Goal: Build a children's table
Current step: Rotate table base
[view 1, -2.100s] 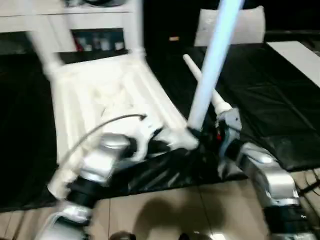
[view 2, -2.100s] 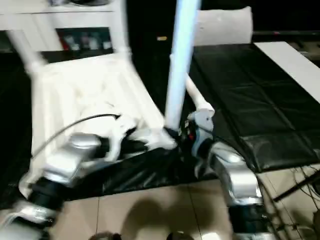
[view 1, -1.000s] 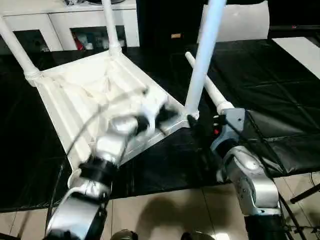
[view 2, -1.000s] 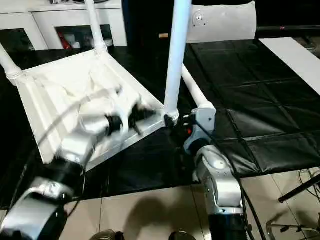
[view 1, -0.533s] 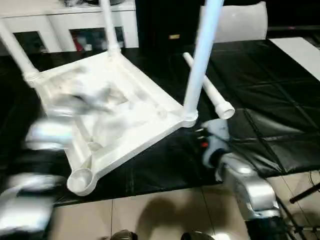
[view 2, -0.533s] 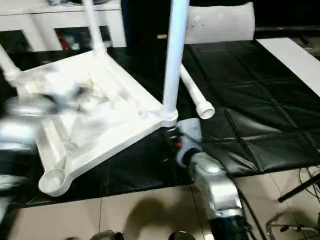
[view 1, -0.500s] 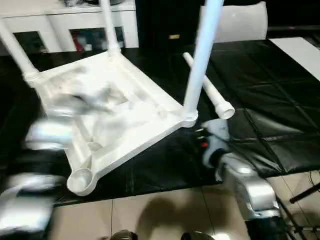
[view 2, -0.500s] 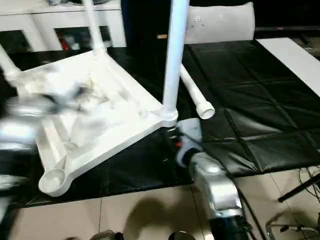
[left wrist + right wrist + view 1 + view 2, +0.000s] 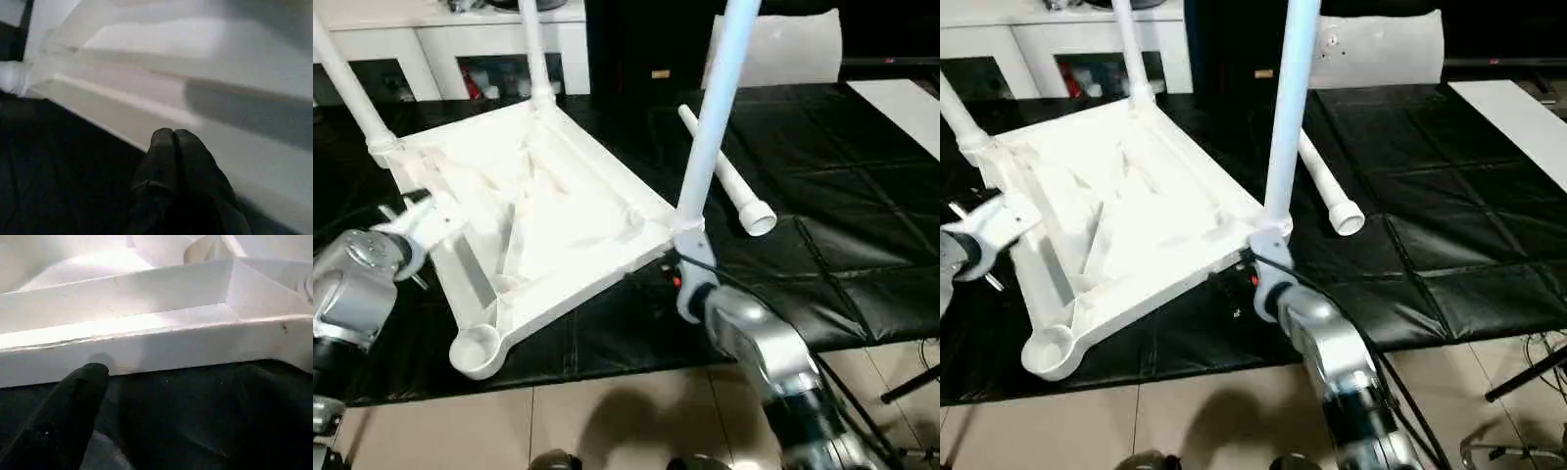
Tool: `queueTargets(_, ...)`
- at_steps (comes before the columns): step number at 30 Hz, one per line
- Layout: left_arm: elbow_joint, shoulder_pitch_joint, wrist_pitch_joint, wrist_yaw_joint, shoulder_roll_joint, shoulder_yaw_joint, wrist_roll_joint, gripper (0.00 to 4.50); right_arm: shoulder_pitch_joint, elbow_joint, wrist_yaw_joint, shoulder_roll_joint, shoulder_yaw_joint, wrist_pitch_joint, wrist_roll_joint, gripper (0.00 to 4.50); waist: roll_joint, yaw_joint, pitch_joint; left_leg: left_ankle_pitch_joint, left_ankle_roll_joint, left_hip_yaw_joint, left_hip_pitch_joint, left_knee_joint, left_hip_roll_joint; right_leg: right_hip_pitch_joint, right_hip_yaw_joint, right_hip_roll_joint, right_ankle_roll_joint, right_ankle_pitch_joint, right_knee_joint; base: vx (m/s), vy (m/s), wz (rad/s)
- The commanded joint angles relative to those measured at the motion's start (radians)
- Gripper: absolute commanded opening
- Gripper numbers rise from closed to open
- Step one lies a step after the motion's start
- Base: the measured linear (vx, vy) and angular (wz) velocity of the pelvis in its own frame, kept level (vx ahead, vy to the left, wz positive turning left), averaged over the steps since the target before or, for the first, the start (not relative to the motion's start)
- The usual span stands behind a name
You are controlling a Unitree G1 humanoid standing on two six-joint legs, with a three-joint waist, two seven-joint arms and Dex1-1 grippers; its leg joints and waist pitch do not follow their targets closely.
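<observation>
The white plastic square tabletop with the ribbed underside lies upside down on the black-covered work table, three long white tapered tubular legs standing in its corner sockets, while the near round corner socket is empty. The fourth white tubular leg lies loose on the black cover just beyond the right corner. The left gripper has its fingers pressed together, holding nothing, beside the tabletop's left edge. The right gripper is spread wide and empty at the near right rim. The step in hand seems to be fitting the last leg; next, the grippers must turn the tabletop so that the empty socket comes round to the right.
</observation>
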Motion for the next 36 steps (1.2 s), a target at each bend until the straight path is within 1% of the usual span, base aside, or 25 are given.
queueTargets(1, -0.043, 0.016, 0.019, -0.072, -0.01, -0.021, -0.049, 0.08, -0.037, 0.054, 0.0, 0.006, -0.006, -0.03, -0.006, 4.5, 0.015, 0.001, -0.071, -0.225, -0.037, -0.025, 0.018, -0.07, 0.051, 0.044, 0.061, -0.092, -0.201, -0.215, -0.068, 0.0, 0.0, 0.0)
queueTargets(2, -0.043, 0.016, 0.019, -0.072, -0.01, -0.021, -0.049, 0.08, -0.037, 0.054, 0.0, 0.006, -0.006, -0.03, -0.006, 4.5, 0.015, 0.001, -0.071, -0.225, -0.037, -0.025, 0.018, -0.07, 0.051, 0.044, 0.061, -0.092, -0.201, -0.215, -0.068, 0.0, 0.0, 0.0)
queueTargets(3, -0.066, 0.026, 0.039, -0.116, -0.009, -0.029, -0.068, 0.08, -0.053, 0.082, 0.0, 0.008, -0.007, -0.042, -0.007, 4.5, 0.015, -0.001, -0.069, -0.232, -0.037, -0.025, 0.015, -0.072, 0.051, 0.044, 0.06, -0.089, -0.196, -0.226, -0.069, 0.0, 0.0, 0.0)
queueTargets(5, -0.135, 0.061, 0.074, -0.236, 0.018, -0.071, -0.102, 0.08, -0.091, 0.145, -0.004, 0.014, -0.015, -0.067, -0.008, 4.5, 0.013, -0.004, -0.069, -0.245, -0.038, -0.026, 0.016, -0.072, 0.052, 0.043, 0.061, -0.092, -0.196, -0.259, -0.07, 0.0, 0.0, 0.0)
queueTargets(6, -0.135, 0.061, 0.074, -0.236, 0.018, -0.071, -0.102, 0.08, -0.091, 0.145, -0.004, 0.014, -0.015, -0.067, -0.008, 4.5, 0.012, -0.004, -0.069, -0.244, -0.037, -0.026, 0.015, -0.072, 0.051, 0.044, 0.062, -0.093, -0.196, -0.261, -0.07, 0.0, 0.0, 0.0)
queueTargets(7, -0.197, 0.092, 0.108, -0.319, 0.042, -0.099, -0.143, 0.08, -0.117, 0.186, -0.004, 0.019, -0.02, -0.083, -0.008, 4.5, 0.012, -0.004, -0.07, -0.246, -0.035, -0.025, 0.019, -0.071, 0.052, 0.042, 0.062, -0.093, -0.196, -0.269, -0.071, 0.0, 0.0, 0.0)
queueTargets(8, -0.197, 0.092, 0.108, -0.319, 0.042, -0.099, -0.143, 0.08, -0.117, 0.186, -0.004, 0.019, -0.02, -0.083, -0.008, 4.5, 0.012, -0.005, -0.07, -0.245, -0.035, -0.027, 0.017, -0.072, 0.052, 0.043, 0.062, -0.094, -0.2, -0.269, -0.069, 0.0, 0.0, 0.0)
queueTargets(9, -0.228, 0.107, 0.119, -0.358, 0.057, -0.115, -0.162, 0.08, -0.129, 0.205, -0.004, 0.022, -0.022, -0.09, -0.009, 4.5, 0.014, -0.006, -0.067, -0.257, -0.034, -0.023, 0.019, -0.072, 0.051, 0.039, 0.062, -0.088, -0.195, -0.284, -0.074, 0.0, 0.0, 0.0)
queueTargets(10, -0.273, 0.126, 0.129, -0.411, 0.072, -0.13, -0.199, 0.08, -0.146, 0.232, -0.002, 0.025, -0.024, -0.105, -0.011, 4.5, 0.01, -0.007, -0.068, -0.262, -0.036, -0.025, 0.019, -0.073, 0.051, 0.041, 0.06, -0.09, -0.196, -0.294, -0.071, 0.0, 0.0, 0.0)
queueTargets(12, -0.315, 0.141, 0.144, -0.452, 0.074, -0.136, -0.245, 0.08, -0.161, 0.255, -0.002, 0.027, -0.026, -0.116, -0.012, 4.5, 0.011, -0.009, -0.066, -0.272, -0.037, -0.026, 0.018, -0.074, 0.05, 0.04, 0.06, -0.089, -0.191, -0.316, -0.072, 0.0, 0.0, 0.0)
queueTargets(13, -0.37, 0.153, 0.155, -0.496, 0.055, -0.132, -0.313, 0.08, -0.178, 0.283, 0.0, 0.03, -0.029, -0.131, -0.013, 4.5, 0.011, -0.011, -0.068, -0.263, -0.037, -0.024, 0.021, -0.072, 0.05, 0.039, 0.061, -0.089, -0.196, -0.313, -0.072, 0.0, 0.0, 0.0)
queueTargets(14, -0.383, 0.154, 0.165, -0.503, 0.046, -0.129, -0.328, 0.08, -0.182, 0.292, 0.001, 0.031, -0.029, -0.136, -0.013, 4.5, 0.011, -0.011, -0.068, -0.263, -0.037, -0.024, 0.021, -0.072, 0.05, 0.039, 0.061, -0.089, -0.196, -0.313, -0.072, 0.0, 0.0, 0.0)
queueTargets(17, -0.417, 0.143, 0.191, -0.501, -0.037, -0.11, -0.389, 0.08, -0.2, 0.325, 0.004, 0.034, -0.031, -0.157, -0.016, 4.5, 0.01, -0.016, -0.072, -0.222, -0.037, -0.021, 0.016, -0.069, 0.048, 0.046, 0.059, -0.083, -0.21, -0.228, -0.065, 0.0, 0.0, 0.0)
queueTargets(18, -0.418, 0.139, 0.191, -0.499, -0.056, -0.11, -0.398, 0.08, -0.204, 0.333, 0.004, 0.035, -0.031, -0.162, -0.016, 4.5, 0.006, -0.016, -0.073, -0.216, -0.034, -0.02, 0.016, -0.068, 0.048, 0.047, 0.059, -0.084, -0.213, -0.218, -0.064, 0.0, 0.0, 0.0)
queueTargets(19, -0.415, 0.132, 0.189, -0.497, -0.082, -0.112, -0.407, 0.08, -0.21, 0.346, 0.005, 0.035, -0.032, -0.17, -0.017, 4.5, 0.005, -0.018, -0.074, -0.199, -0.028, -0.02, 0.009, -0.067, 0.045, 0.054, 0.059, -0.085, -0.216, -0.203, -0.061, 0.0, 0.0, 0.0)
queueTargets(22, -0.385, 0.11, 0.165, -0.473, -0.144, -0.118, -0.418, 0.08, -0.22, 0.365, 0.009, 0.037, -0.034, -0.182, -0.02, 4.5, 0.002, -0.024, -0.076, -0.18, -0.008, -0.018, 0.007, -0.062, 0.043, 0.057, 0.058, -0.084, -0.212, -0.21, -0.065, 0.0, 0.0, 0.0)
queueTargets(24, -0.321, 0.079, 0.122, -0.432, -0.189, -0.127, -0.4, 0.08, -0.226, 0.378, 0.012, 0.039, -0.039, -0.191, -0.024, 4.5, 0.003, -0.025, -0.076, -0.174, 0.0, -0.017, 0.007, -0.061, 0.042, 0.055, 0.057, -0.081, -0.211, -0.208, -0.068, 0.0, 0.0, 0.0)
queueTargets(26, -0.267, 0.053, 0.093, -0.39, -0.23, -0.127, -0.382, 0.08, -0.231, 0.39, 0.013, 0.041, -0.043, -0.201, -0.028, 4.5, 0.003, -0.022, -0.076, -0.186, -0.001, -0.017, 0.011, -0.059, 0.042, 0.054, 0.056, -0.082, -0.207, -0.228, -0.07, 0.0, 0.0, 0.0)
queueTargets(28, -0.211, 0.024, 0.06, -0.343, -0.269, -0.117, -0.364, 0.08, -0.233, 0.398, 0.013, 0.042, -0.047, -0.209, -0.03, 4.5, 0.004, -0.025, -0.076, -0.195, -0.005, -0.018, 0.01, -0.061, 0.044, 0.055, 0.055, -0.081, -0.202, -0.239, -0.071, 0.0, 0.0, 0.0)
queueTargets(29, -0.103, -0.031, 0.0, -0.248, -0.322, -0.092, -0.331, 0.08, -0.233, 0.4, 0.008, 0.04, -0.051, -0.22, -0.034, 4.5, 0.007, -0.024, -0.076, -0.201, -0.002, -0.017, 0.011, -0.059, 0.041, 0.053, 0.055, -0.077, -0.199, -0.24, -0.075, 0.0, 0.0, 0.0)
queueTargets(30, -0.069, -0.048, -0.021, -0.218, -0.336, -0.086, -0.319, 0.08, -0.233, 0.401, 0.005, 0.04, -0.053, -0.225, -0.037, 4.5, 0.007, -0.023, -0.076, -0.209, -0.004, -0.015, 0.014, -0.058, 0.039, 0.051, 0.055, -0.075, -0.194, -0.242, -0.077, 0.0, 0.0, 0.0)
queueTargets(31, -0.016, -0.075, -0.051, -0.158, -0.361, -0.066, -0.309, 0.08, -0.232, 0.4, -0.001, 0.038, -0.06, -0.229, -0.038, 4.5, 0.006, -0.021, -0.08, -0.201, -0.005, -0.02, 0.012, -0.059, 0.043, 0.056, 0.054, -0.079, -0.194, -0.226, -0.072, 0.0, 0.0, 0.0)
queueTargets(33, 0.062, -0.115, -0.105, -0.076, -0.389, -0.047, -0.291, 0.08, -0.23, 0.398, -0.012, 0.034, -0.073, -0.236, -0.041, 4.5, 0.004, -0.022, -0.081, -0.193, -0.004, -0.021, 0.008, -0.059, 0.043, 0.06, 0.053, -0.079, -0.195, -0.204, -0.07, 0.0, 0.0, 0.0)
queueTargets(34, 0.106, -0.135, -0.144, -0.036, -0.397, -0.044, -0.277, 0.08, -0.229, 0.394, -0.023, 0.03, -0.082, -0.241, -0.041, 4.5, 0.001, -0.019, -0.085, -0.17, 0.004, -0.022, 0.005, -0.057, 0.043, 0.064, 0.053, -0.082, -0.2, -0.168, -0.065, 0.0, 0.0, 0.0)
queueTargets(36, 0.162, -0.156, -0.184, 0.015, -0.411, -0.028, -0.271, 0.08, -0.225, 0.384, -0.039, 0.023, -0.094, -0.248, -0.041, 4.5, 0.002, -0.018, -0.085, -0.165, 0.011, -0.02, 0.008, -0.054, 0.042, 0.06, 0.053, -0.081, -0.201, -0.161, -0.066, 0.0, 0.0, 0.0)
